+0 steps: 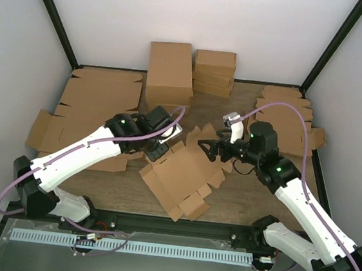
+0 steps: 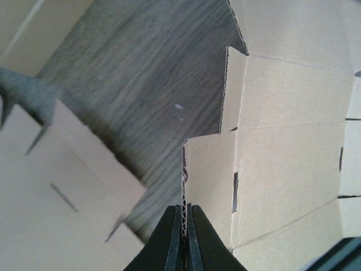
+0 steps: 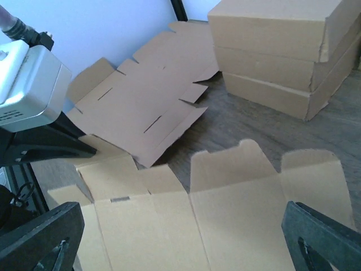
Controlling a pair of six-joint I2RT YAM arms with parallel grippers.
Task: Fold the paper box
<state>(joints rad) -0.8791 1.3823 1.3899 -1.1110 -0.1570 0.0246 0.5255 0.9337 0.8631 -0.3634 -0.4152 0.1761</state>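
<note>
The paper box (image 1: pixel 183 174) is a brown die-cut piece held up above mid-table, mostly flat, with some flaps raised. My left gripper (image 1: pixel 160 147) is at its far left corner, shut on a flap. The left wrist view shows the jaws (image 2: pixel 184 208) pinching the corrugated edge of the flap (image 2: pixel 210 169), which stands on edge. My right gripper (image 1: pixel 213 148) is at the box's far right side and is open. In the right wrist view its fingers (image 3: pixel 39 237) are spread wide over the box panel (image 3: pixel 225 226), with rounded flaps (image 3: pixel 231 164) standing beyond.
Stacked folded brown boxes (image 1: pixel 170 73) (image 1: pixel 214 71) stand at the back and show in the right wrist view (image 3: pixel 282 51). Large flat cardboard sheets lie at the left (image 1: pixel 94 100) and right (image 1: pixel 290 118). Black frame posts rise at both back corners.
</note>
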